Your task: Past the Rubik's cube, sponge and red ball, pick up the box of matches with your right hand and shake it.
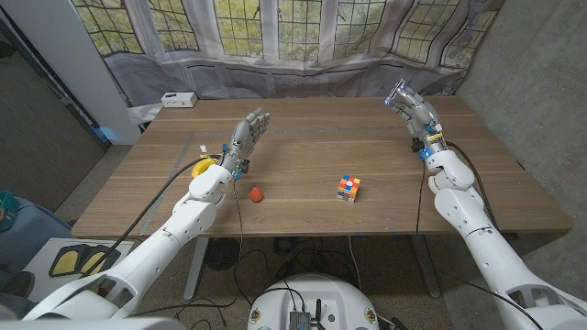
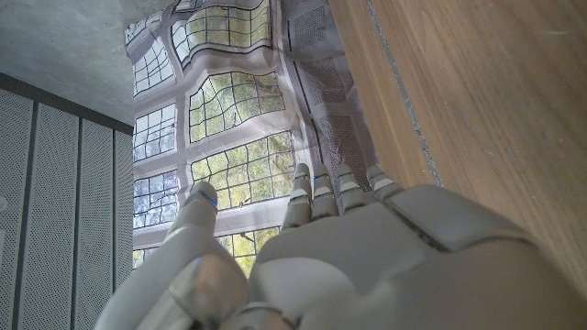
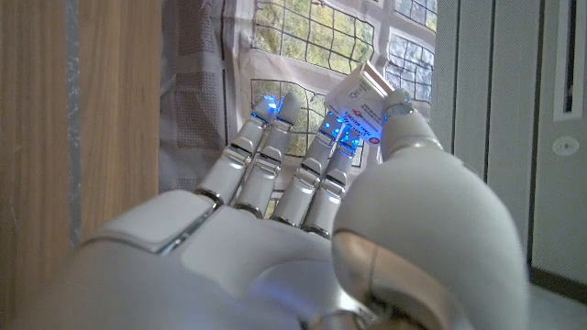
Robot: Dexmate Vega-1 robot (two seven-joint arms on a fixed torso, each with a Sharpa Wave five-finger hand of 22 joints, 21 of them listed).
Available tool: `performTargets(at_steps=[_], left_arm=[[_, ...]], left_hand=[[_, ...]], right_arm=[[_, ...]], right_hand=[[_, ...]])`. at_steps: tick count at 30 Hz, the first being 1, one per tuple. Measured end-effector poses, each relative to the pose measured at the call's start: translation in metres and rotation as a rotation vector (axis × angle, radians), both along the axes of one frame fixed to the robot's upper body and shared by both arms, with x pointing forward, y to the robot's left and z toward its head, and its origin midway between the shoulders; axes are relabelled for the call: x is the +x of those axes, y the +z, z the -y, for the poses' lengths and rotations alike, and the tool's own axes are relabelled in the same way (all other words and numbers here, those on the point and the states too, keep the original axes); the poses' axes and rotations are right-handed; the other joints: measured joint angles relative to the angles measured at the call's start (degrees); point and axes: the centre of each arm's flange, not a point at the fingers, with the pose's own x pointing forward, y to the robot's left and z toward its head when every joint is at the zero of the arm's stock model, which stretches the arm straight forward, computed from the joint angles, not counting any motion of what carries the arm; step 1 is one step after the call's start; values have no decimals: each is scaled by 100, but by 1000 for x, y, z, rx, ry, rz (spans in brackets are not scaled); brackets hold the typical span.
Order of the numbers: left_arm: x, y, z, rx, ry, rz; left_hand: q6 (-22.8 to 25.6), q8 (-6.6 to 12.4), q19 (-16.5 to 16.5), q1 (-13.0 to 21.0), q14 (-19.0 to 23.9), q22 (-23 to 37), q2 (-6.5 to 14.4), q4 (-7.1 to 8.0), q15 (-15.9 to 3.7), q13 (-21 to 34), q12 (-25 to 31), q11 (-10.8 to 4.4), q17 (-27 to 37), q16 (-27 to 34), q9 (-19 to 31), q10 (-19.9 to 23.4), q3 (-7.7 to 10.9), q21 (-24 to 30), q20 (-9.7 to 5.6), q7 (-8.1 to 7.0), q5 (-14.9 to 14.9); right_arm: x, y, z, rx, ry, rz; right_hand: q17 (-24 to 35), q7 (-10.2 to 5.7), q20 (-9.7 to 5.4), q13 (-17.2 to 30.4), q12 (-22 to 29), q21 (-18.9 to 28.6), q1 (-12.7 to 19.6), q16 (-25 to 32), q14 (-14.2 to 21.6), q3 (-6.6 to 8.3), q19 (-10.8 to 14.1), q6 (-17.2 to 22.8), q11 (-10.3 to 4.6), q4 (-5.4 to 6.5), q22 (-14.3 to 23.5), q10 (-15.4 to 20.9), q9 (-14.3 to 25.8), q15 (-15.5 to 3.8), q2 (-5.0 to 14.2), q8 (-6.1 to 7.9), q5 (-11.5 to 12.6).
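Right hand [image 1: 410, 103] is raised over the far right part of the wooden table [image 1: 385, 203], its fingers [image 3: 275, 156] reaching upward with blue lights at their tips. It pinches the box of matches [image 3: 360, 98] between the thumb and the fingers beside it; the box is a small white carton with red and blue print, tilted, and in the head view it can barely be made out at the fingertips. Nearest that hand on the table, toward the robot and across to the middle, sits the Rubik's cube [image 1: 348, 189], well apart from the hand and resting on the wood. Farther the same way lies the red ball [image 1: 256, 193], close to the left forearm. Left hand [image 1: 247, 137] hangs above the left part of the table, holding nothing, its fingers [image 2: 323, 192] stretched out side by side and the thumb standing off from them. Just by the left wrist, on the side away from the right hand, a yellow thing that may be the sponge [image 1: 202, 168] shows partly behind the arm. Farthest off, at the back left corner of the table, stands a small white box [image 1: 178, 99], and behind the table hangs a window-printed cloth [image 1: 303, 37]
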Motion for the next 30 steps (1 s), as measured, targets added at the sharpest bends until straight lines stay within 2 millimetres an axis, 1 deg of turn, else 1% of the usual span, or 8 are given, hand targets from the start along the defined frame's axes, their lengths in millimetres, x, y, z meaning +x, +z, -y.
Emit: performTargets(at_steps=[5,7,13,17,22,23,24,30], left_arm=[[-1,1,2,4,-2,-1],[-1,1,3,5,-4,-1],[-1,0,3,6,-1,-5],[-3,-2,5,4,-2,-7],[-4,-3,5,3,1,-8],[-6,-4,5,3,1,-7],[-6,-4,5,3,1,-7],[-8,-4,4,0,4,-3]], left_hand=[[0,0,0,0,0,0,0,0,0,0,0,0,0,0,0,0,0,0,0,0,0],[0,0,0,0,-1,0,0,0,0,0,0,0,0,0,0,0,0,0,0,0,0],[-1,0,-28,0,-1,0,0,0,0,0,0,0,0,0,0,0,0,0,27,0,0],[-1,0,-28,0,-1,0,0,0,0,0,0,0,0,0,0,0,0,-1,28,0,0],[-1,0,-28,0,-1,0,0,0,0,0,0,0,0,0,0,0,0,-1,28,0,0],[-1,0,-28,0,-1,0,0,0,0,0,0,0,0,0,0,0,0,-1,28,0,0],[-1,0,-28,0,-1,0,0,1,0,0,0,0,0,0,0,-1,0,-1,28,0,0],[-1,0,3,0,-2,0,0,1,0,0,0,1,0,0,0,-1,0,-1,58,1,0]], right_arm=[[2,-13,12,184,140,6],[3,-15,14,204,148,5],[0,-10,22,302,267,61],[-2,1,18,249,278,85],[-10,24,7,129,270,122],[-13,32,4,99,275,130],[-17,40,-2,5,212,149],[-35,80,-30,-234,150,193]], right_hand=[[16,0,0,4,-1,0,-36,0,0,-26,0,0,0,22,0,0,0,0,36,-23,-8],[26,0,0,5,-1,0,-36,0,0,-26,0,0,0,22,0,0,0,0,36,-24,-17],[27,0,1,6,-18,0,-38,0,0,-28,-1,0,0,24,0,-1,0,0,38,-44,-23],[50,0,1,33,-18,0,-52,0,0,-49,-1,0,1,45,-1,-1,0,0,52,-62,-37],[53,0,1,33,-20,0,-52,22,4,-49,-1,0,1,45,-1,-1,0,4,52,-55,-44],[52,0,16,33,-21,0,-52,22,22,-49,12,0,1,45,-1,-1,0,22,52,-38,-45],[53,1,39,33,-21,0,-52,22,22,-49,30,0,1,45,-1,-1,0,22,52,-28,-45],[52,46,109,33,-22,0,-52,22,22,-74,61,45,1,68,-1,-1,0,22,52,-25,-63]])
